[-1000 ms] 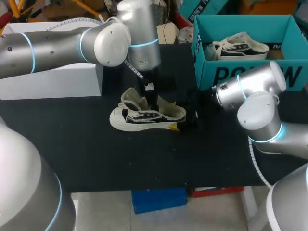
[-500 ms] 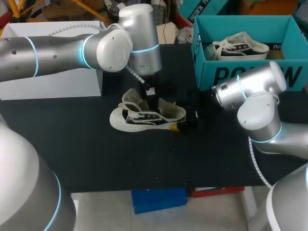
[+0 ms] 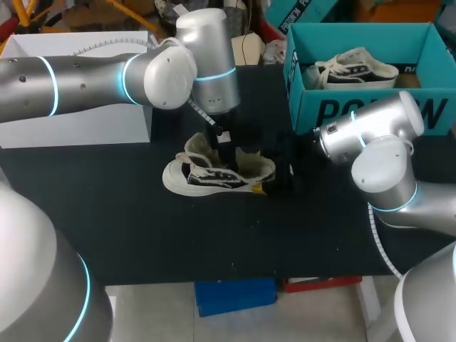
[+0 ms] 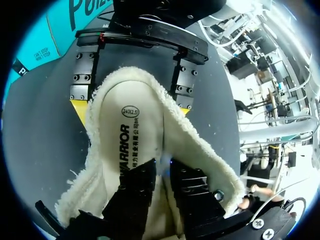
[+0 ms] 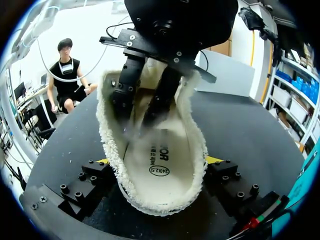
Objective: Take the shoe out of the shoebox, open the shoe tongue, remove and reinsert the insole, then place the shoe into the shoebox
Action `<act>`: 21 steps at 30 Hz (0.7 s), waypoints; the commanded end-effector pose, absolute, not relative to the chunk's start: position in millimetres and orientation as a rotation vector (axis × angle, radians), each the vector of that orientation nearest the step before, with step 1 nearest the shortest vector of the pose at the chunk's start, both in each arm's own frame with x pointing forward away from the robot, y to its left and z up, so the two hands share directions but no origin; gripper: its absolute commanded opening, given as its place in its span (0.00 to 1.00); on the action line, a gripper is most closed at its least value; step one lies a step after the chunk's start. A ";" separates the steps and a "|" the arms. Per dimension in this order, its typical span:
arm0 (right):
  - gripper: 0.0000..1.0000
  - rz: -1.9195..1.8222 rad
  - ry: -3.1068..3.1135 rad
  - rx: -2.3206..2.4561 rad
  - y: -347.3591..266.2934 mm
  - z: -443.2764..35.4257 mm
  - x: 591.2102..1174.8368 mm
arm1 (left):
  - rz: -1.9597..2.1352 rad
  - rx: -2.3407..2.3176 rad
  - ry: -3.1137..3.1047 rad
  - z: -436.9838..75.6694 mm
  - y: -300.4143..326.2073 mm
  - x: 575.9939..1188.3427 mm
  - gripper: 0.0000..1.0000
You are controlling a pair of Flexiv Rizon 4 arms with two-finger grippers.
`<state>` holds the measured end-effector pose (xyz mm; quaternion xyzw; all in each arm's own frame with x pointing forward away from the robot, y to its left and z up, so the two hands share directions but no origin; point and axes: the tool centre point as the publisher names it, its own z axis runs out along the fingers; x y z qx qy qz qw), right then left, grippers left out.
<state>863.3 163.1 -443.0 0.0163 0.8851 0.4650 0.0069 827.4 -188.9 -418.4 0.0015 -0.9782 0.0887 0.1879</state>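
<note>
— Near the middle of the head view, what is held, and by what?

— The shoe (image 3: 217, 173) is laid on its sole on the table (image 3: 142, 235), long axis across the frame, toe to the left and heel to the right. The heel is clasped from both sides by the right gripper (image 5: 160, 161), its yellow tips set wide against the fleecy collar.

— And the left gripper (image 4: 162, 185)?

— It is lowered from above into the opening, pressed nearly together, with the fore part of the insole (image 4: 117, 135) not yet nipped in it.

— On what is the coming move judged to turn?

— On the insole, which is laid along that same axis, under the left gripper and running toward the right one. It would have to be drawn up and heelward while the shoe is pinned. The shoebox (image 3: 356, 107), at upper right, is nearer the right arm.
</note>
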 end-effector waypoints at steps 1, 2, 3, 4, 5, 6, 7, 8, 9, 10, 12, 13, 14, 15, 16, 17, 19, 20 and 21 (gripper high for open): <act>0.00 1.451 2.770 0.058 167.3 -451.7 862.8 | 0.241 0.031 -2.817 -427.8 -189.5 814.6 0.59; 0.00 1.451 2.770 0.058 167.3 -451.7 862.8 | 0.232 0.032 -2.837 -427.6 -188.9 815.4 0.56; 0.00 1.451 2.770 0.058 167.3 -451.7 862.8 | 0.234 0.035 -2.846 -427.5 -188.4 815.8 0.53; 0.00 1.451 2.770 0.058 167.3 -451.7 862.8 | 0.232 0.044 -2.860 -427.3 -187.7 816.3 0.51; 0.00 1.451 2.770 0.058 167.3 -451.7 862.8 | 0.221 0.048 -2.879 -427.2 -187.0 817.0 0.49; 0.00 1.451 2.770 0.058 167.3 -451.7 862.8 | 0.208 0.050 -2.899 -427.8 -186.3 817.7 0.49; 0.00 1.451 2.770 0.058 167.3 -451.7 862.8 | 0.208 0.060 -2.905 -428.8 -185.7 817.9 0.49; 0.00 1.451 2.770 0.058 167.3 -451.7 862.8 | 0.212 0.066 -2.903 -429.9 -184.9 818.6 0.48; 0.00 1.451 2.770 0.058 167.3 -451.7 862.8 | 0.207 0.075 -2.910 -431.4 -183.7 819.9 0.48; 0.00 1.451 2.770 0.058 167.3 -451.7 862.8 | 0.195 0.081 -2.921 -432.8 -182.7 821.2 0.48; 0.00 1.451 2.770 0.058 167.3 -451.7 862.8 | 0.177 0.089 -2.938 -435.3 -180.9 822.7 0.47; 0.00 1.451 2.770 0.058 167.3 -451.7 862.8 | 0.170 0.092 -2.948 -436.6 -180.0 823.6 0.47; 0.00 1.451 2.770 0.058 167.3 -451.7 862.8 | 0.168 0.094 -2.949 -438.0 -179.0 824.8 0.47; 0.00 1.451 2.770 0.058 167.3 -451.7 862.8 | 0.169 0.096 -2.948 -439.8 -177.8 826.6 0.47; 0.00 1.451 2.770 0.058 167.3 -451.7 862.8 | 0.168 0.102 -2.949 -441.7 -176.6 829.0 0.47; 0.00 1.451 2.770 0.058 167.3 -451.7 862.8 | 0.168 0.104 -2.950 -443.2 -175.5 830.7 0.47; 0.00 1.451 2.770 0.058 167.3 -451.7 862.8 | 0.170 0.116 -2.951 -444.8 -173.4 834.9 0.47; 0.00 1.451 2.770 0.058 167.3 -451.7 862.8 | 0.170 0.118 -2.952 -444.7 -172.8 836.8 0.47; 0.00 1.451 2.770 0.058 167.3 -451.7 862.8 | 0.176 0.124 -2.953 -444.6 -172.2 839.2 0.46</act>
